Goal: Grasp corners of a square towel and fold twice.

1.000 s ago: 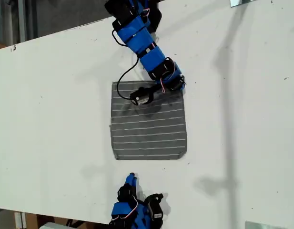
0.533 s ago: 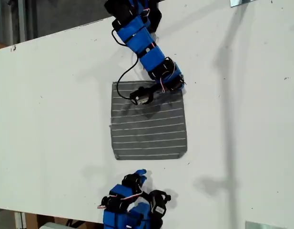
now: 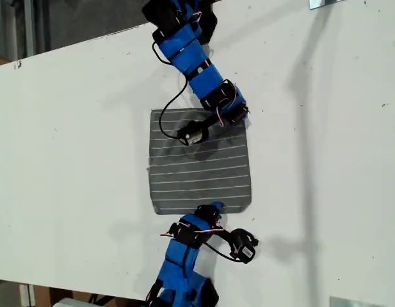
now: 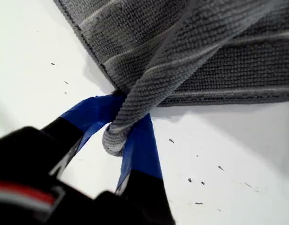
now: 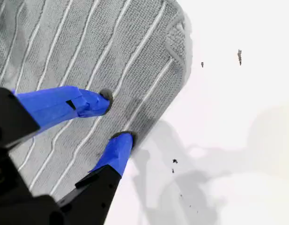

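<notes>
The gray striped towel [image 3: 200,173] lies flat on the white table [image 3: 69,160], mid-frame in the exterior view. My first gripper [image 3: 239,116] reaches in from the exterior view's top and is shut on the towel's corner [image 4: 117,136]. That corner is bunched between the blue fingers [image 4: 139,145] and pulled up off the towel [image 4: 219,61]. My second gripper [image 3: 213,206] comes from the exterior view's bottom and stands open [image 5: 116,117]. Its fingertips [image 5: 106,97] are over the towel [image 5: 64,47], just inside the edge, short of another corner [image 5: 177,28].
A black cable [image 3: 160,118] loops from the first arm over the towel's upper left part in the exterior view. Metal pieces sit at that view's top right [image 3: 325,3] and bottom right [image 3: 351,302]. The table's edge runs along the exterior view's upper left.
My second arm has swung up from the exterior view's bottom edge to the towel's lower edge. My first gripper has barely moved, staying at its corner.
</notes>
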### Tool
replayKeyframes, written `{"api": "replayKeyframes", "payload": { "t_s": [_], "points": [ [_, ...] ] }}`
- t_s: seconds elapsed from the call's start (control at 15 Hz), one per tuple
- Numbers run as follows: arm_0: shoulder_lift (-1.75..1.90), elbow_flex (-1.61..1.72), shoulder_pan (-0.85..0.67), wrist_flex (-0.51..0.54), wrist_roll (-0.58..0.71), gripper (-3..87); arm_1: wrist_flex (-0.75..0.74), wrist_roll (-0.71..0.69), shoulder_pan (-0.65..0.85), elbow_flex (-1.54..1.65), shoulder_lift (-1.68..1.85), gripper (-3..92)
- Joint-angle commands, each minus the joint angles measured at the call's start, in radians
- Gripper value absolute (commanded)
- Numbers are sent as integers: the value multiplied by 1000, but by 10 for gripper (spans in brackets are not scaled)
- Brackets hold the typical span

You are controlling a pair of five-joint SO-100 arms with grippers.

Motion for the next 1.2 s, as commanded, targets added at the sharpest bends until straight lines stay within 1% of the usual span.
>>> {"api": "replayKeyframes", "payload": {
  "t_s": [0.0, 0.27, 0.47, 0.73, 0.93, 1.0, 1.07, 1.13],
  "points": [
    [-18, -54, 41, -44, -23, 154, 15, -12, -11, -26, -17, -1],
    [-91, -57, 109, -115, -146, 168, 35, -12, -20, -37, -18, -1],
    [-95, -52, 152, -137, -229, 190, 37, -14, -17, -38, -28, -1],
    [-160, -80, 202, -152, -288, 201, 40, -14, -21, -40, -28, -1],
    [-241, -89, 213, -245, -279, 195, 43, -14, -21, -49, -28, -1],
    [-287, -117, 216, -267, -267, 168, 49, -14, -25, -52, -28, -1],
    [-333, -153, 221, -276, -258, 65, 55, -9, -28, -55, -28, -1],
    [-370, -193, 227, -281, -244, -1, 55, -8, -29, -58, -28, -1]
  ]
}}
